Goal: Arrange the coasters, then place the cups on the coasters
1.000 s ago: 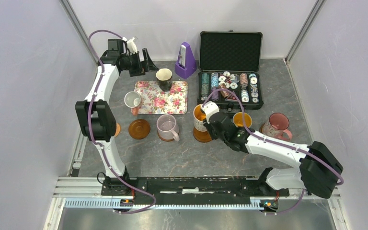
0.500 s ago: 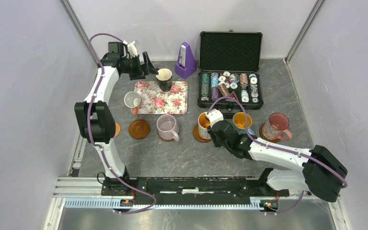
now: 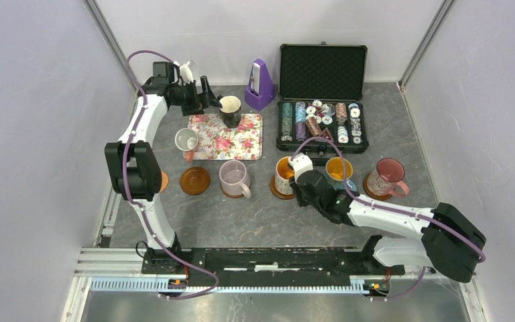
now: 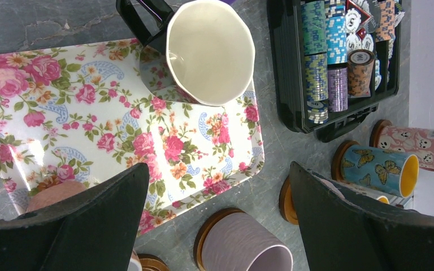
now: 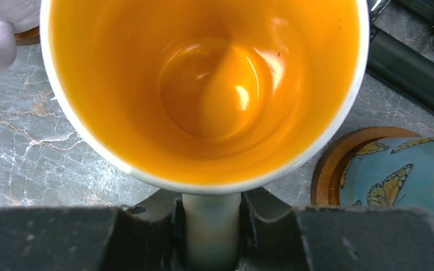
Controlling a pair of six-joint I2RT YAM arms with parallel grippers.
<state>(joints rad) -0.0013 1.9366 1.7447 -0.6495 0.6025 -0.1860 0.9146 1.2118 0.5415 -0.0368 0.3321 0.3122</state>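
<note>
Surface: grey marbled tabletop (image 3: pixel 241 221), pale walls around.
Landmark: floral rectangular tray (image 3: pixel 245 142).
Left gripper (image 4: pixel 217 169): jaws spread wide, empty, above the tray's far side beside the black ceramic mug with cream inside (image 4: pixel 206 51), which stands on the tray.
Right gripper (image 5: pixel 211 226): pinching the handle of the white mug with orange inside (image 5: pixel 203 96), right of the tray, on a round brown wooden coaster (image 3: pixel 278 192).
Neighbours: blue butterfly mug (image 3: pixel 338 169) just beside it on the side away from the tray; lilac mug (image 3: pixel 233 178) and bare brown coaster (image 3: pixel 195 180) in front of the tray.
Obstructions: open black poker-chip case (image 3: pixel 322 100) right of the tray; purple pyramid metronome (image 3: pixel 261 84) behind it.
</note>
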